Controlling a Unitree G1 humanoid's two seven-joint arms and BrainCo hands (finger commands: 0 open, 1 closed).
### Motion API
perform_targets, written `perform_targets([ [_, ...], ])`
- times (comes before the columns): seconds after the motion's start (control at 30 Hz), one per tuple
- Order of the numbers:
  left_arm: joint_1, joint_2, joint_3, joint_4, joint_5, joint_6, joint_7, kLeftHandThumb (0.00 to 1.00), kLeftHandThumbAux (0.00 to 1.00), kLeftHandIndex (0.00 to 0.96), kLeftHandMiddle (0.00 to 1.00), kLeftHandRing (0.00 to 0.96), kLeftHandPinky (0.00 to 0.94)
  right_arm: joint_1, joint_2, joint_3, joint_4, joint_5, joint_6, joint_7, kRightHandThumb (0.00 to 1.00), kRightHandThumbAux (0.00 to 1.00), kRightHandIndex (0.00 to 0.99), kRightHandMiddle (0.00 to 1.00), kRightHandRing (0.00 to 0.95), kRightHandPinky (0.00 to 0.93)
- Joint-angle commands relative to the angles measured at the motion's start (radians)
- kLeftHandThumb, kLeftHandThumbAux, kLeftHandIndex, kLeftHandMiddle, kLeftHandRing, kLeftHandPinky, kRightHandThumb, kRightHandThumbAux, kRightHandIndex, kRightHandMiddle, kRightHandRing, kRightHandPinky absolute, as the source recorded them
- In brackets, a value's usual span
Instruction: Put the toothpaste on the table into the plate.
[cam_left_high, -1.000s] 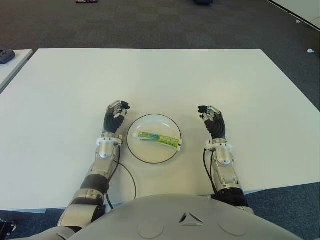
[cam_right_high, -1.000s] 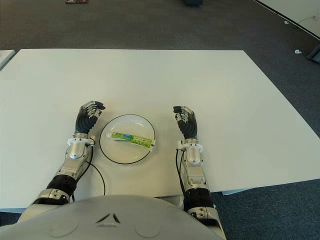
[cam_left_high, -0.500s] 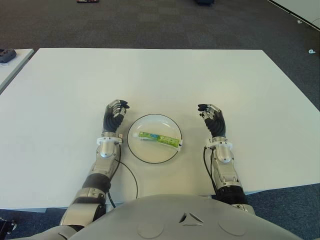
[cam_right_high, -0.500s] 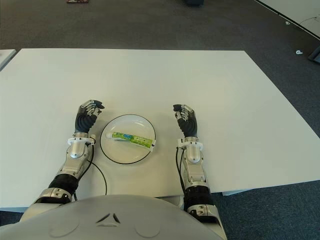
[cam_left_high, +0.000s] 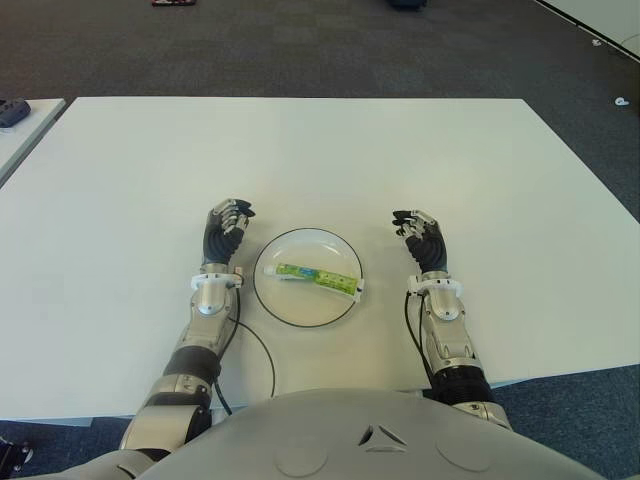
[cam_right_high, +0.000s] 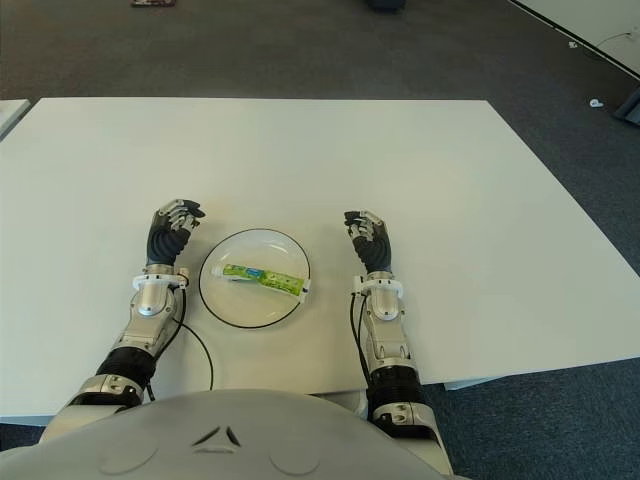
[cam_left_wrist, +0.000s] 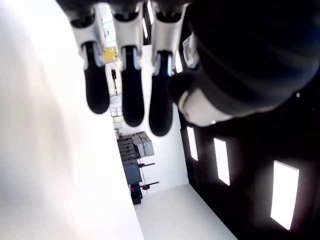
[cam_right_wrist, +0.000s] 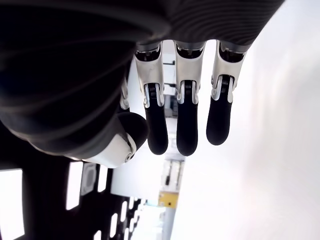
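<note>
1 toothpaste across plate, left hand, right hand flanking, both relaxed, empty

White surface, plain, no pattern. White plate edged with a thin dark rim. Green toothpaste tube, paler patches along it, white cap toward 9 o'clock. Left hand and right hand dark grey-black with silvery knuckles, white cuffs, silver-grey forearms. Black cable at 7 o'clock of the plate. Dark grey carpet, faintly checkered.
</note>
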Motion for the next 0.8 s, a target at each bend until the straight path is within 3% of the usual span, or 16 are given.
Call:
perform_targets([
  [0.03,0.010,0.007,0.005,0.011,0.010,0.011,0.013,0.696,0.721,0.425,0.496,0.495,0.478,-0.013,0.004,-0.004,0.006,0.036,0.057,0.027,0.701,0.735,0.415,0.353,0.352,0.383],
  [0.8,0.111,0.032,0.017,-0.127,0.040,0.077,0.030,0.698,0.720,0.425,0.496,0.483,0.457,-0.029,0.012,-0.002,0.037,0.023,0.051,0.004,0.703,0.734,0.416,0.388,0.377,0.393],
])
